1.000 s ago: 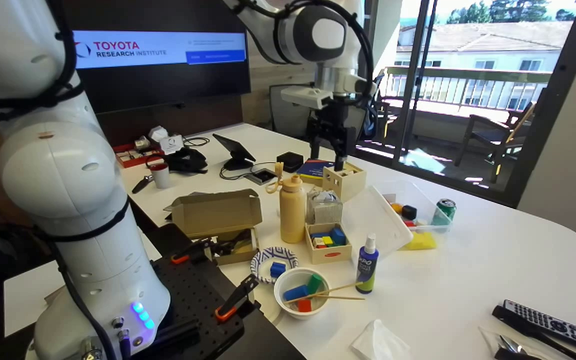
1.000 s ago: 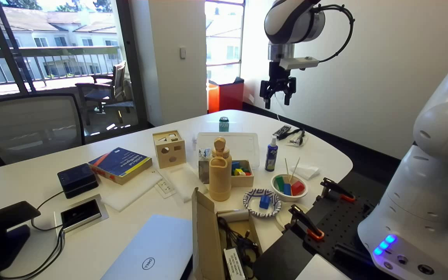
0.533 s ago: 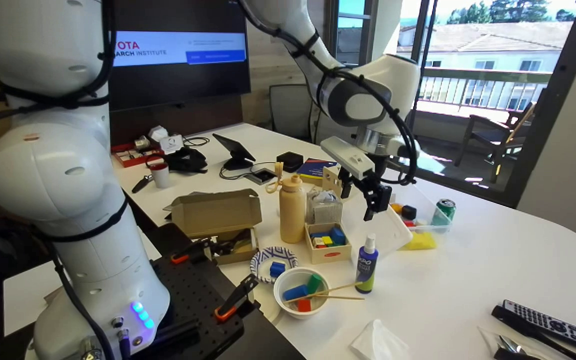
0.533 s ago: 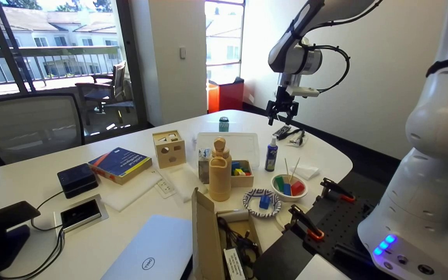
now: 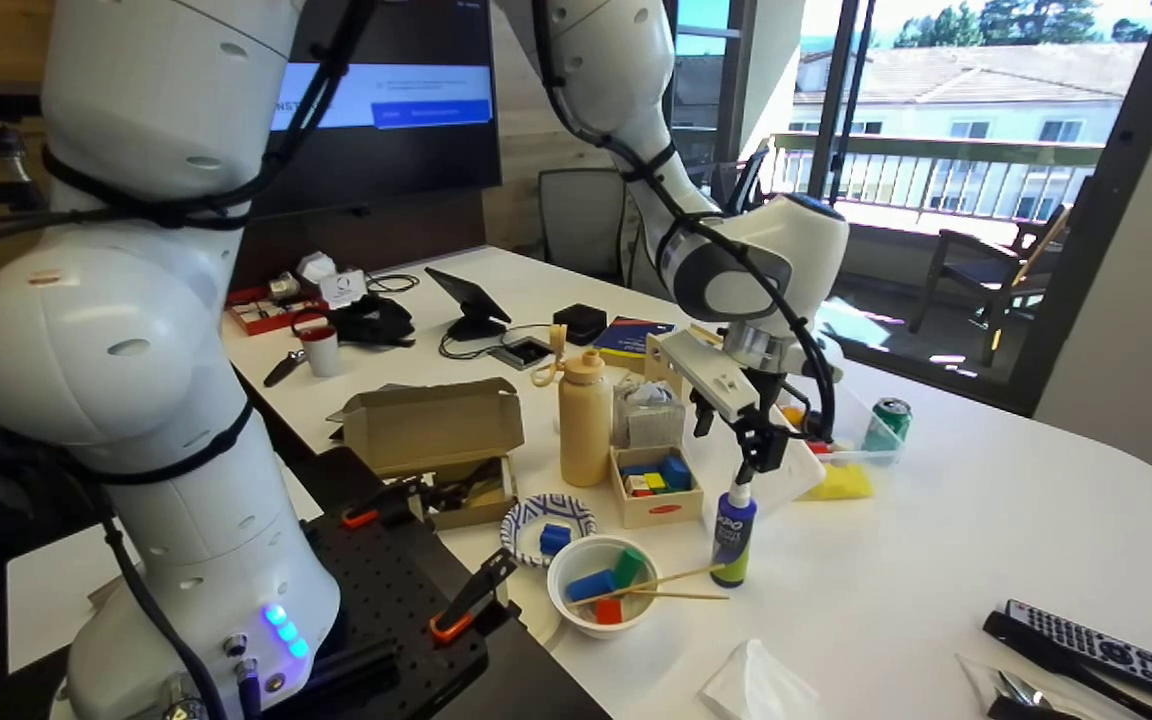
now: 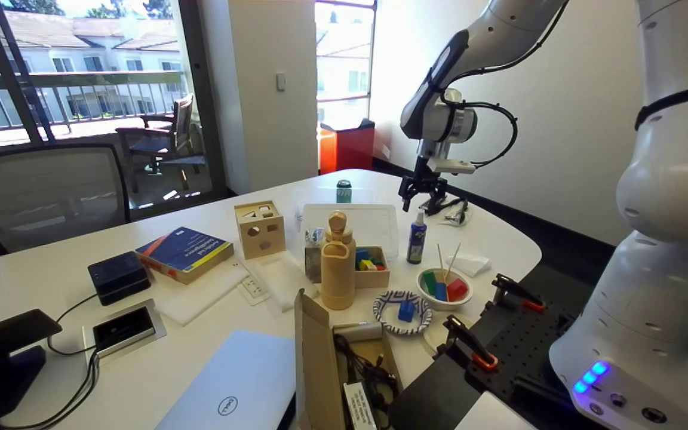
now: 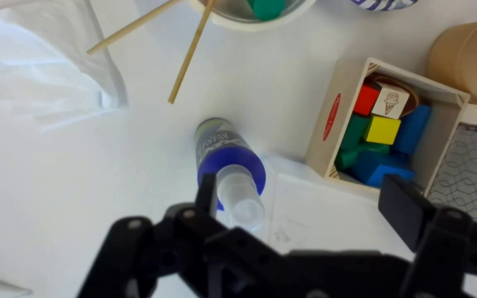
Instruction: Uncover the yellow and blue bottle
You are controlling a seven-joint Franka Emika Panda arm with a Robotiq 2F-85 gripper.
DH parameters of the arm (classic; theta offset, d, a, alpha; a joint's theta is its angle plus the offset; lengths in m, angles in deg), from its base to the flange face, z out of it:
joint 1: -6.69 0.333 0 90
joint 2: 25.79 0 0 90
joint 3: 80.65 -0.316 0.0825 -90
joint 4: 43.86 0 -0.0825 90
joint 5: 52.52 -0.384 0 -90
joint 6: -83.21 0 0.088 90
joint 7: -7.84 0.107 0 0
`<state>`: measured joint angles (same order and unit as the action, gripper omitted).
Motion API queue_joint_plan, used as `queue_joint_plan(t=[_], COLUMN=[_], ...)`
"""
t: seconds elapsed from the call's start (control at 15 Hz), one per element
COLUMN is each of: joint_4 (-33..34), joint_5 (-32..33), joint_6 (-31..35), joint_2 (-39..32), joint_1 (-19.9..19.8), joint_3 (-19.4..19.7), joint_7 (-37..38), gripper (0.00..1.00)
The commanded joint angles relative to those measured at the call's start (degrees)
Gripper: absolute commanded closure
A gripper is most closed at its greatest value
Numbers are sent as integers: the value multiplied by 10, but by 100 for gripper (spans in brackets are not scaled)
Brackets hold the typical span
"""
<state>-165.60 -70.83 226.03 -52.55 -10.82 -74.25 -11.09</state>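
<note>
The blue bottle (image 5: 733, 537) stands upright. The gripper (image 7: 303, 202) hangs jaws apart, presumably to straddle the cap (image 7: 240, 196) by the wrist view's left jaw.

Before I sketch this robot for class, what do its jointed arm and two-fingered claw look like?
The glossy white, rounded arm has dark grey patches, strapped black cables and three blue base lights; the claw is black with blocky fingers.

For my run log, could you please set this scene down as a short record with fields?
target: blue and yellow-green bottle, upright on the table
cover: translucent cap, in place
grasp: fingers open; whether either touches the cap, unclear
nearby: white bowl of colored blocks, two wooden sticks jutting over its rim
status: not yet uncovered
</note>
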Motion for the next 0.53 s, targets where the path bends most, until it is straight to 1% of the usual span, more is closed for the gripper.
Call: queue_joint_plan(t=[0.0,0.2,0.47], joint_4=[26,39,54], joint_5=[9,25,49], joint_6=[18,26,19], joint_2=[-27,-45,-61], joint_1=[-12,-5,-3], joint_3=[-7,1,4], joint_7=[14,37,71], gripper=[0,0,1])
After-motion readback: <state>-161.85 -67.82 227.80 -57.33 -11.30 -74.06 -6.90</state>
